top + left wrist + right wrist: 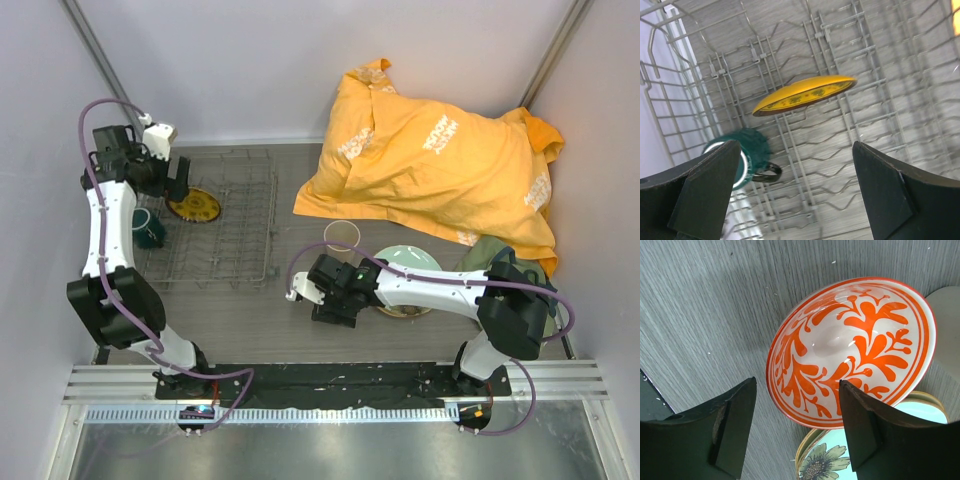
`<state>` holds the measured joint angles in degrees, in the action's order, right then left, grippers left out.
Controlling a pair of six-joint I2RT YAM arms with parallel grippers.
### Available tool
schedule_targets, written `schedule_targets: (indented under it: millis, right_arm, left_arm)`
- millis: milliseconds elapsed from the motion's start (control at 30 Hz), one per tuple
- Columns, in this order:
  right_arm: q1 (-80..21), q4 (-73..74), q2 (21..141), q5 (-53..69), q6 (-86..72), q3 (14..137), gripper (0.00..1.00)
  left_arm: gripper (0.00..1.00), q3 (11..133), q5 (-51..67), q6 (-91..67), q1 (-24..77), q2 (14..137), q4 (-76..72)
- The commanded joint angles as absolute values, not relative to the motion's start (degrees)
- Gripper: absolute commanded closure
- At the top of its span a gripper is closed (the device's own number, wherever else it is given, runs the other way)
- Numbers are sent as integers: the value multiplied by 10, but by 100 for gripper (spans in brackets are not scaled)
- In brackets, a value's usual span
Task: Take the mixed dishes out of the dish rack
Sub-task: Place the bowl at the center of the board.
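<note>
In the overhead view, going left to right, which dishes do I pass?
dark green mug → yellow patterned plate → beige cup → pale green plate

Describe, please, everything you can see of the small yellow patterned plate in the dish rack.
The small yellow patterned plate is round and shallow and looks like glazed ceramic, with a yellow face bearing dark motifs and a dark brownish rim. It stands tilted among the prongs of the grey wire dish rack, in its left part, apart from the dark green mug nearby. The left gripper hovers open over it, not gripping it.
</note>
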<state>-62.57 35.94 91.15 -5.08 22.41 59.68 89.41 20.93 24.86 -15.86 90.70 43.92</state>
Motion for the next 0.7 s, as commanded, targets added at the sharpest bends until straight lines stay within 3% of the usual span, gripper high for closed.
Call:
schedule_targets:
  millis: [0,333,667]
  right_arm:
    - [-628,353,896,-54,226,620,29]
    - [-628,348,894,-55,229,612,29]
    - [-628,345,904,-50,231,608,29]
  left_arm:
    - [0,939,236,383,-159,926,481]
    - [0,880,263,623,-150,916,471]
    - [0,847,259,734,-149,926,426]
